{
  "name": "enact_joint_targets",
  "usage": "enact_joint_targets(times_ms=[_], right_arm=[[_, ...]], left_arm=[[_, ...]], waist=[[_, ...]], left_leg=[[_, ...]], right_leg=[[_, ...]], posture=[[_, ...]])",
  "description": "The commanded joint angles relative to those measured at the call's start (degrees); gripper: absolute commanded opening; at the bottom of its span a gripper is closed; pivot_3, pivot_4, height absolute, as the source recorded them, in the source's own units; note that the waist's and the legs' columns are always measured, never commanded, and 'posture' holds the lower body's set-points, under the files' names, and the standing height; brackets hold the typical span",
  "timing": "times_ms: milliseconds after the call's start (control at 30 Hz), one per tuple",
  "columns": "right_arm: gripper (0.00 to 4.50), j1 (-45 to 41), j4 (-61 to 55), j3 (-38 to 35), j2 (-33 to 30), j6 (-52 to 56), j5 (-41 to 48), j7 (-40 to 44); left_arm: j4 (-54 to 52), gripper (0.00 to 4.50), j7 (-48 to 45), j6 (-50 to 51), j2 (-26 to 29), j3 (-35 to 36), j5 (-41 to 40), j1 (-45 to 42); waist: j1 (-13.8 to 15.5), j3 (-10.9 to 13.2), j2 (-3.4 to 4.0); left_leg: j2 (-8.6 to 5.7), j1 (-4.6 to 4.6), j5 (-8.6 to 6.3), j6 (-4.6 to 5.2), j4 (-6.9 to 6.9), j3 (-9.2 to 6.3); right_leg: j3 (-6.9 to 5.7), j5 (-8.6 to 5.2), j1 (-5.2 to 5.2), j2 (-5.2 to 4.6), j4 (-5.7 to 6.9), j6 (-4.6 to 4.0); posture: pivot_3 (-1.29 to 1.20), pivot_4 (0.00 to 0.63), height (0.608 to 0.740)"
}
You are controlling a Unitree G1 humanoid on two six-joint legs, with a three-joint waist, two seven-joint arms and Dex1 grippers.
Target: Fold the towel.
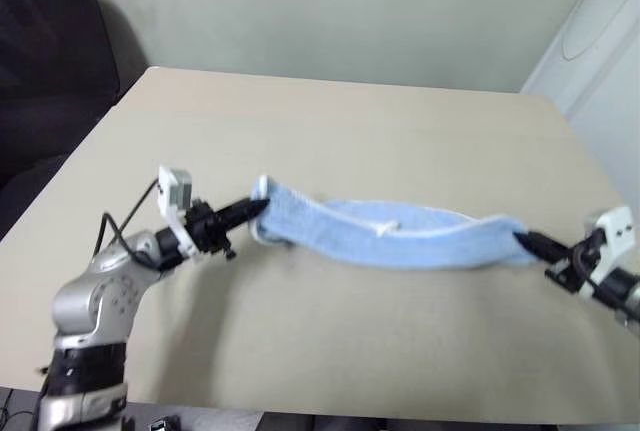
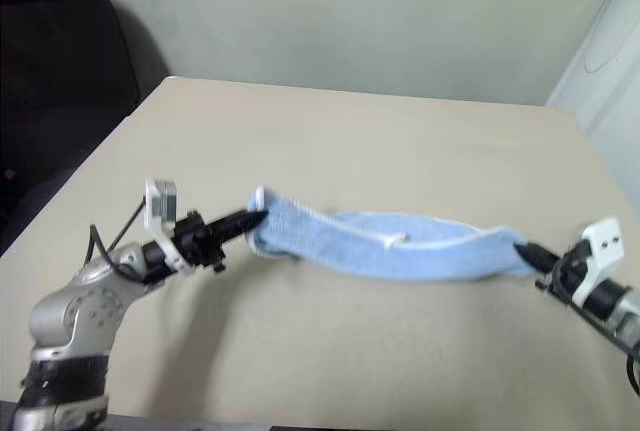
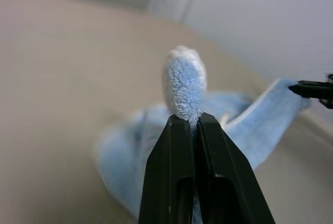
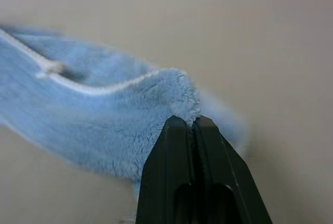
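On your left, the left gripper [image 1: 262,206] has its black fingers pinched on a fluffy corner of the towel [image 1: 400,236]. That light blue terry strip sags over the smooth beige table [image 1: 330,131], white stitching showing, to the right gripper [image 1: 520,238], clamped on the opposite end.

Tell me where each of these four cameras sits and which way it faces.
Left eye view: on the head, looking forward and down at the table; both arms show.
Right eye view: beside it, same scene.
Left wrist view: along the left pincer, shut on a towel corner.
Right wrist view: along the right pincer, shut on the other end.
Shared: the light blue towel stretched between both pincers.
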Motion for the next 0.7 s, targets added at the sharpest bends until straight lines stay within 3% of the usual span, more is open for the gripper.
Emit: enact_joint_targets(times_ms=[33, 200, 300, 400, 700], right_arm=[[0.03, 3.9, -4.2, -1.9, -1.2, 0.3, 1.6, 2.6], [0.03, 5.5, -2.9, -1.3, -2.2, -0.3, -0.2, 2.6], [0.03, 3.6, -0.4, -0.4, -2.6, -1.7, -2.5, 1.3], [0.03, 1.8, 1.8, 0.7, -2.3, -3.1, -4.7, 0.4], [0.03, 1.4, 1.7, 3.9, -2.1, -3.0, -6.4, 0.7]], left_arm=[[-4.8, 0.00, -1.1, 2.0, 2.3, 1.5, -1.8, 4.4], [-4.5, 0.00, -0.5, 0.9, 3.3, 0.8, 0.4, 8.8], [-2.7, 0.00, 2.8, 0.2, 1.3, 1.1, 0.9, 6.4], [-0.1, 0.00, 6.6, -0.6, -0.8, 1.0, 2.7, 3.0], [2.3, 0.00, 7.8, 0.9, -1.9, -1.0, 4.2, -1.2]], waist=[[-0.1, 0.0, 0.00], [-0.5, -0.1, 0.03], [-0.4, -0.1, 0.00], [-0.3, -0.2, -0.01], [-0.4, -0.2, -0.03]], left_leg=[[0.00, -0.02, 0.00, 0.00, 0.01, 0.00], [-0.02, -0.13, -0.05, 0.05, 0.01, 0.01], [-0.01, -0.15, -0.07, 0.05, 0.00, 0.00], [-0.03, -0.06, -0.11, 0.09, 0.00, 0.00], [-0.02, 0.35, -0.15, 0.03, -0.08, 0.03]], right_leg=[[0.00, -0.10, -0.02, 0.00, 0.03, -0.05], [0.04, -0.25, -0.20, -0.02, 0.06, -0.17], [0.04, -0.16, -0.24, -0.02, 0.13, -0.31], [0.04, 0.30, -0.18, -0.03, 0.24, -1.04], [0.01, 0.29, 0.09, 0.00, 0.49, -1.01]], posture=[[0.00, 0.150, 0.740], [0.00, 0.150, 0.740], [0.00, 0.150, 0.740], [0.00, 0.150, 0.740], [0.00, 0.150, 0.740]])
